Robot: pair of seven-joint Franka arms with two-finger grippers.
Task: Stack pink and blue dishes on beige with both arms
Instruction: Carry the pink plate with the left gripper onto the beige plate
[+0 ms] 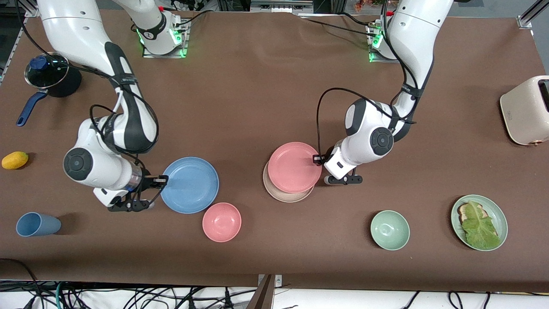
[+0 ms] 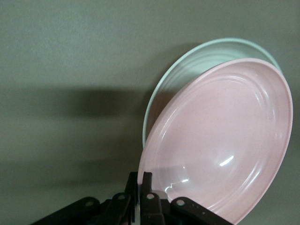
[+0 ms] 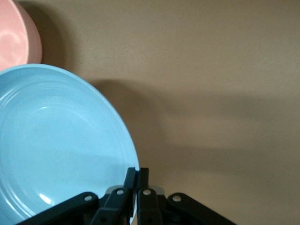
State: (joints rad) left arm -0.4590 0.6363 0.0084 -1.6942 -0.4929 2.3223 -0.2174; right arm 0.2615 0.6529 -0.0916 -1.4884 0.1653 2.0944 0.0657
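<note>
Pink plate (image 1: pixel 294 166) hung mid-worktop, offset above beige plate (image 1: pixel 286 194), rim pinched by left gripper (image 1: pixel 318 159). Right gripper (image 1: pixel 163 180) clamped blue plate (image 1: pixel 190 184) beside the pink bowl (image 1: pixel 221 222). Risks: thin-rim slip; off-centre release leaving a skewed stack.

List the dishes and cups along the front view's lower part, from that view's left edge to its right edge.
blue cup → blue plate, its rim pinched by the right gripper → pink bowl → pink plate above the beige plate, pinched by the left gripper → green bowl → green plate with lettuce.
</note>
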